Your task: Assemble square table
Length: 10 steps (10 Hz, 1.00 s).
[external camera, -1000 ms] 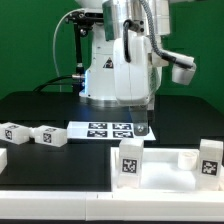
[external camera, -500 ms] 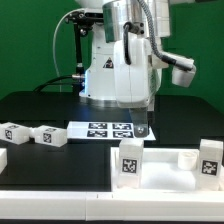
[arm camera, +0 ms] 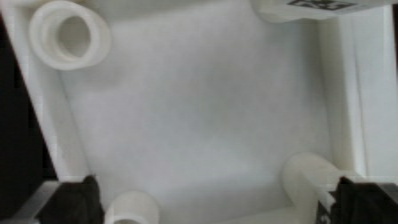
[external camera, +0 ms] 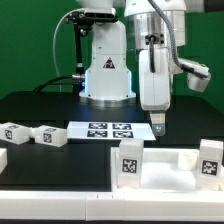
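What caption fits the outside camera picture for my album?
Open gripper hangs near the table top; two loose legs lie nearby.

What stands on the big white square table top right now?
Two short chunky white tagged legs stand upright on the white rimmed table top. Their bases are hidden, so how they are seated cannot be seen.

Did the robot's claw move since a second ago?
Yes. The gripper slid toward the exterior view's right: earlier it hung just inside the marker board's right edge, now it hangs right at that edge.
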Available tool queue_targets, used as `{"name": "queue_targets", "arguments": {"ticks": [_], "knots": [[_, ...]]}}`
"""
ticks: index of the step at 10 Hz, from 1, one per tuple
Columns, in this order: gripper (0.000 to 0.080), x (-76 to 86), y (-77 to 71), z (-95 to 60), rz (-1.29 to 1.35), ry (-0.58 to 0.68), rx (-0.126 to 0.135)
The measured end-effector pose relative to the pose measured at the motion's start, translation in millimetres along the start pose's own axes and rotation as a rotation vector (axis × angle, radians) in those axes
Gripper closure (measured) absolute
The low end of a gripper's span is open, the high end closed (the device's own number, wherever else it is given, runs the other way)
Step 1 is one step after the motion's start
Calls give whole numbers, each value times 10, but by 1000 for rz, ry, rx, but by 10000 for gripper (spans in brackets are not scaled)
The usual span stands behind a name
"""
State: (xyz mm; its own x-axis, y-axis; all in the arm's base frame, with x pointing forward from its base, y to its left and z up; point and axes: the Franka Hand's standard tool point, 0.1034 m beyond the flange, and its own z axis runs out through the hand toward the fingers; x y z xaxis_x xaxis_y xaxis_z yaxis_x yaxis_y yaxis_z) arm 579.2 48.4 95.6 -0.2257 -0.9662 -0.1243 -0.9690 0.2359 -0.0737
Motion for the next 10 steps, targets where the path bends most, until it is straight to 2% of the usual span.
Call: {"name": "queue_targets", "arguments": {"ticks": [2,3,5,6,7,10], "knots": [[150,7,16,19,-4,3,-2],[150,43,66,67,-38,14,7],[150,79,372,233,-140,33,-41],[150,87,478,296,-144,41,-55],[150,112,531,344,-146,52,-48],[150,109,518,343,-148,52,-48]]}}
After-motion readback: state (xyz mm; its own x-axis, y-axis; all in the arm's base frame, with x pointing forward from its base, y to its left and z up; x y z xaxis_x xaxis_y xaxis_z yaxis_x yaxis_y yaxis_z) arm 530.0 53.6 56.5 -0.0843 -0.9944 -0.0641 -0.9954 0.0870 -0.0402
